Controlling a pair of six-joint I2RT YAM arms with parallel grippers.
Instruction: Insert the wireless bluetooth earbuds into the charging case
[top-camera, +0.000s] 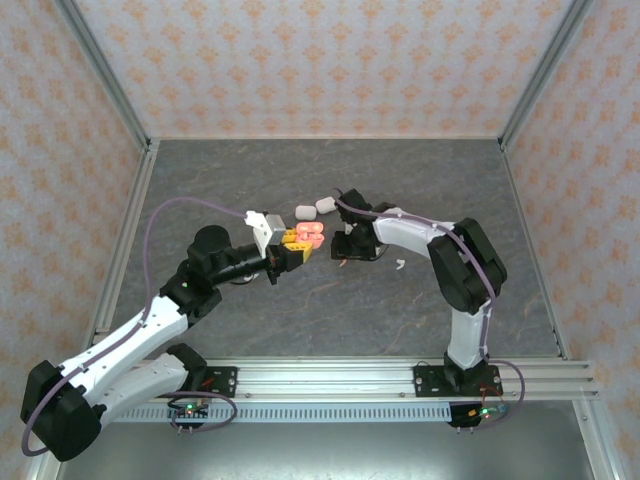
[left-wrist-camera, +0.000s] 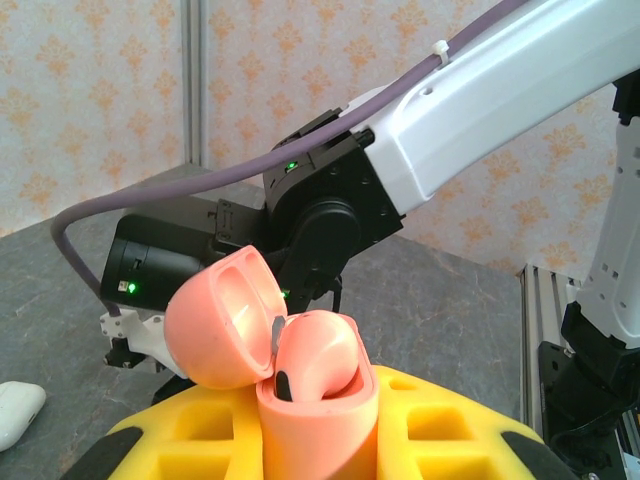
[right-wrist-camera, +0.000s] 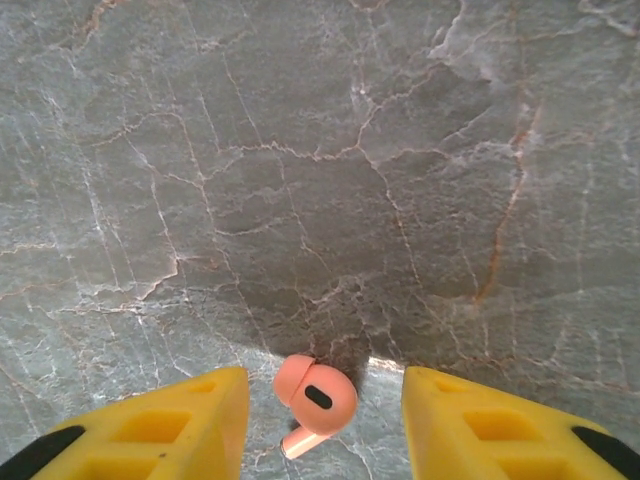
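Note:
My left gripper (left-wrist-camera: 318, 445) is shut on a pink charging case (left-wrist-camera: 322, 425), which it holds upright by its body. The lid (left-wrist-camera: 215, 320) is swung open to the left, and one pink earbud (left-wrist-camera: 318, 352) sits in the case's well. From above, this case (top-camera: 309, 235) hangs over the middle of the table at the tip of the left gripper (top-camera: 292, 247). My right gripper (right-wrist-camera: 325, 388) is open and low over the table. A second pink earbud (right-wrist-camera: 318, 398) lies on the stone surface between its yellow fingers (right-wrist-camera: 190, 420), touching neither. The right gripper (top-camera: 349, 250) is just right of the case.
Two shut white cases (top-camera: 305, 211) (top-camera: 326, 205) lie just behind the grippers. One white case (left-wrist-camera: 15, 410) lies at the left edge of the left wrist view. A small white earbud (top-camera: 399, 265) lies right of the right gripper. The right arm (left-wrist-camera: 330, 200) is close behind the pink case.

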